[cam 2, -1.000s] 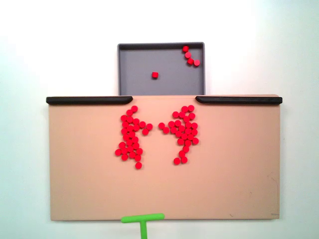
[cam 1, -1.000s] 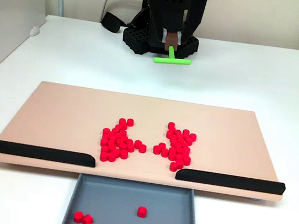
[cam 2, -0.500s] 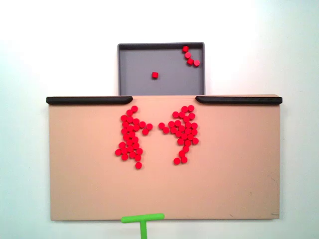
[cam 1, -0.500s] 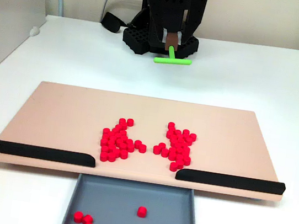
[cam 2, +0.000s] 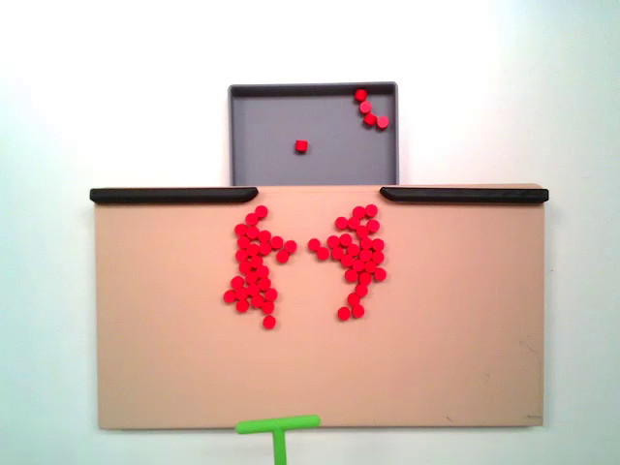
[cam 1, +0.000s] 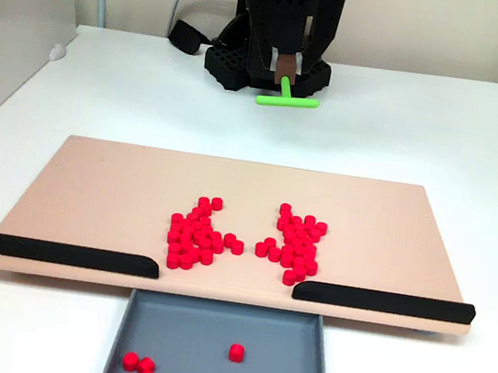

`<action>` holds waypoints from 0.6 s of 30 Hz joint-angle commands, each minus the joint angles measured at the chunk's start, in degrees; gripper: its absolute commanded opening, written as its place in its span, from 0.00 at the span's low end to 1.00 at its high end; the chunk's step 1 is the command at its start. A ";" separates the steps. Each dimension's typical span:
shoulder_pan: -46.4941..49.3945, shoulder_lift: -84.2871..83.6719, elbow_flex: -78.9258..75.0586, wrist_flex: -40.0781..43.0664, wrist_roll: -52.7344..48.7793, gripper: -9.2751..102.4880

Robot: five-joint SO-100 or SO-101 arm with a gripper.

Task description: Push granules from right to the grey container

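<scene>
Your black two-finger gripper [cam 1: 286,79] clamps green T-shaped plastic stick [cam 1: 287,98], parked beyond peach flat board [cam 1: 101,184], ready to sweep. Small red cylindrical granules [cam 2: 305,260] sit mid-board; few inside grey shallow plastic container [cam 2: 281,121], touching board's gap edge.

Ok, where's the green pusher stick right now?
The green stick hangs from the claw by the arm's base, beyond the board's far edge, clear of the red beads.
</scene>
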 commanded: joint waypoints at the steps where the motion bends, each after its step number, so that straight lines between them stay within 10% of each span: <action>1: 0.44 0.44 -0.44 0.09 0.00 0.08; 18: -0.26 -0.44 -0.44 0.18 0.53 0.08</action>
